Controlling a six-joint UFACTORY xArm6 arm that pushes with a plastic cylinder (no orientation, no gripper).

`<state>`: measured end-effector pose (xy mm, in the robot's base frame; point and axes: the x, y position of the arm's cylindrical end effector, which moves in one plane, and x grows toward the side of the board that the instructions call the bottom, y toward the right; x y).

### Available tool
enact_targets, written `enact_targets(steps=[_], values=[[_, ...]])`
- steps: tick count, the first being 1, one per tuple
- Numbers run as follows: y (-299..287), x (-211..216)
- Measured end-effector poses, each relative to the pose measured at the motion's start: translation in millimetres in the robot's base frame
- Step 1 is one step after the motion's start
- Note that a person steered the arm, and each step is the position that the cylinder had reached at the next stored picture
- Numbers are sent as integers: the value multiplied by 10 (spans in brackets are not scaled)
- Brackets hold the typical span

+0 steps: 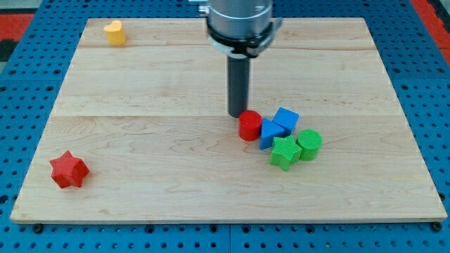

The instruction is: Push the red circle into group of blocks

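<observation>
Because the arm carries only a rod, nothing is gripped; the tip [238, 114] sits just left of the red circle [249, 126], which touches the blue triangle [269, 133] beyond, joining the group.

a robotics lab bench: wooden board [176, 84] on blue perforated table [28, 105].
</observation>
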<state>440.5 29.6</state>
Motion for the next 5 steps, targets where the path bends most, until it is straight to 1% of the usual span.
enact_targets(steps=[1, 2, 3, 4, 5], values=[[266, 135], [255, 220], [96, 225], [492, 439], [590, 580]])
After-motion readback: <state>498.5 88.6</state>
